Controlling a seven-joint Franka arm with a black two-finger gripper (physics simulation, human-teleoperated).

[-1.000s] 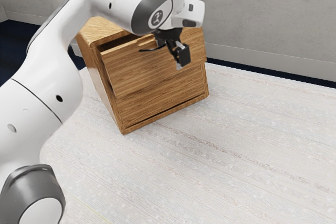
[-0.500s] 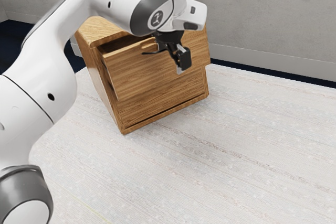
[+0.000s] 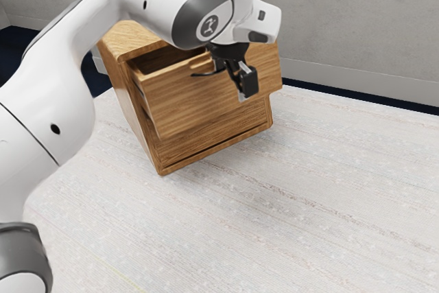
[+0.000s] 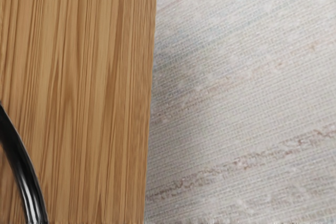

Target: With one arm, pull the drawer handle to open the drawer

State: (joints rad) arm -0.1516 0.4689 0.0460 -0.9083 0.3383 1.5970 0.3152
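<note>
Exterior view: drawer (image 3: 199,101) slid farther out; gripper (image 3: 245,89) shifted with it.

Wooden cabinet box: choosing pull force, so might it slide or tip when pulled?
Likely rigid: the wooden cabinet box looks like solid boards. It may slide; nothing visibly anchors it to the pale table. Tipping seems unlikely, being squat, though its upper drawer juts out.

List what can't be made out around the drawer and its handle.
Drawer interior, exterior view: the arm's wrist covers part of the opening.
Handle, exterior view: the gripper hides one end; wrist view: the frame edge cuts it off.
Cabinet far side, exterior view: the arm blocks it.
</note>
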